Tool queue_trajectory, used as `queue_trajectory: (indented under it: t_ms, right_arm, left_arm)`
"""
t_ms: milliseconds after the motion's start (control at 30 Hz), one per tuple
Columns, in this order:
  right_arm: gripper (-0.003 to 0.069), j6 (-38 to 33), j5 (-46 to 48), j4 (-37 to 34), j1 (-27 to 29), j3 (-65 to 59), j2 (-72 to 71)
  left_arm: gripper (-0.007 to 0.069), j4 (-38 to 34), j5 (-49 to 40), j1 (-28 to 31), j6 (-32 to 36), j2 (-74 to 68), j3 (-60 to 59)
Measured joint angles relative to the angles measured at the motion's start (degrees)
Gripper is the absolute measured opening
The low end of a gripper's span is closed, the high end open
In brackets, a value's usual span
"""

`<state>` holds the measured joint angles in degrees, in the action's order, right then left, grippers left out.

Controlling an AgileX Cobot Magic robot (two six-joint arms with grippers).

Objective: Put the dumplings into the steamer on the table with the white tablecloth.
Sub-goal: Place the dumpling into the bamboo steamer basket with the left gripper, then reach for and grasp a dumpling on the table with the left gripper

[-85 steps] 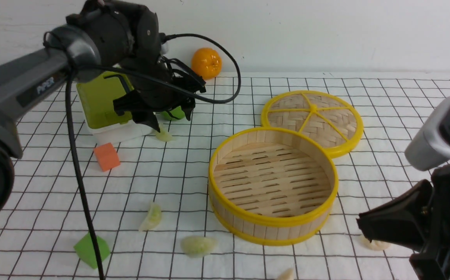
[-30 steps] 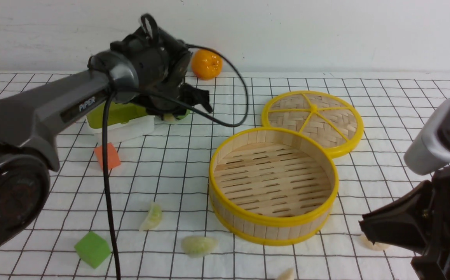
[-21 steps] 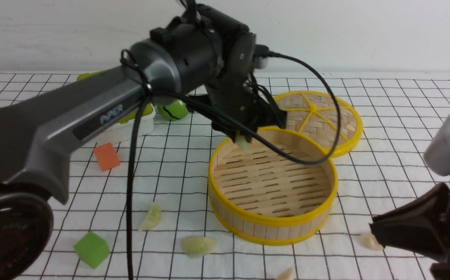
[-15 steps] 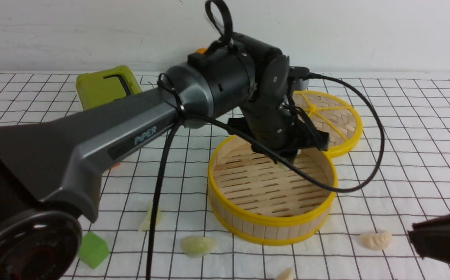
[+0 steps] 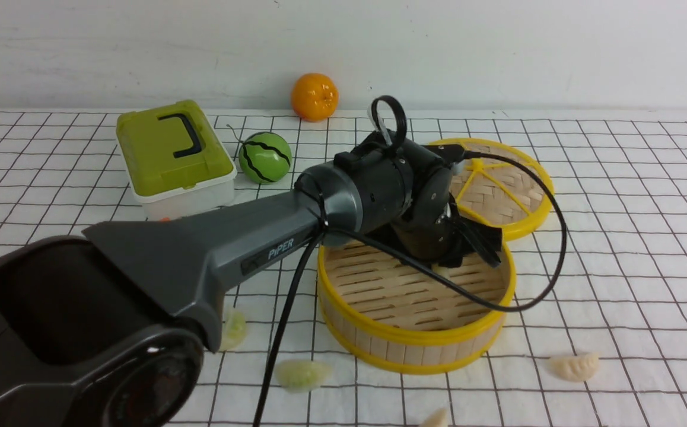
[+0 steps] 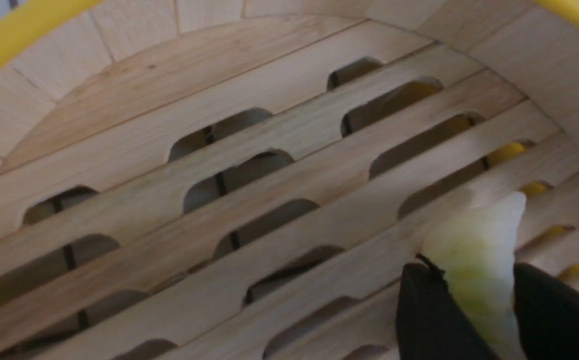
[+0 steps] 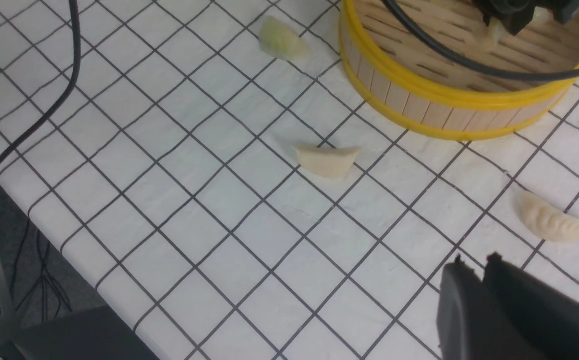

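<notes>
My left gripper (image 5: 445,268) reaches down inside the steamer (image 5: 414,339), shut on a pale green dumpling (image 6: 474,245) just above the slatted floor (image 6: 219,165). On the white tablecloth (image 5: 616,237) lie other dumplings: a green one (image 5: 302,375) in front of the steamer, another green one (image 5: 234,329) half hidden by my left arm, a cream one (image 5: 573,366) at the front right and a cream one (image 5: 436,419) at the bottom edge. My right gripper (image 7: 474,262) hovers shut and empty over the cloth near a cream dumpling (image 7: 552,222).
The woven lid (image 5: 498,190) lies behind the steamer, touching it. A green lidded box (image 5: 171,154), a watermelon ball (image 5: 264,157) and an orange (image 5: 314,96) stand at the back left. The table's front edge (image 7: 69,240) shows in the right wrist view.
My left arm swung from beside the green box over to the steamer and lowered the dumpling into it. My right gripper drew back to the lower right, uncovering the cream dumpling.
</notes>
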<state>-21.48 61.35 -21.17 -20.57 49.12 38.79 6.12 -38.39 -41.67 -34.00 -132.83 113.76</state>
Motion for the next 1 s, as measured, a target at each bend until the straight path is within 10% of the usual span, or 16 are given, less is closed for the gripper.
queue_trajectory:
  t_ms: [467,667,1000]
  right_arm:
    - [0.0071,0.0,0.71,-0.07,0.0,0.0,-1.24]
    - [0.0077,0.0,-0.31,-0.12,0.0,0.0,-1.24]
    - [0.0086,0.0,-2.24,-1.37,0.0,0.0,-1.24]
  left_arm:
    - [0.0565,5.56,-14.12,0.0,-0.14,3.53,9.34]
    - [0.0576,8.66,-31.62,0.0,11.21,13.28,14.52]
    - [0.0509,2.22,-32.66,6.99,14.68,29.4,-1.86]
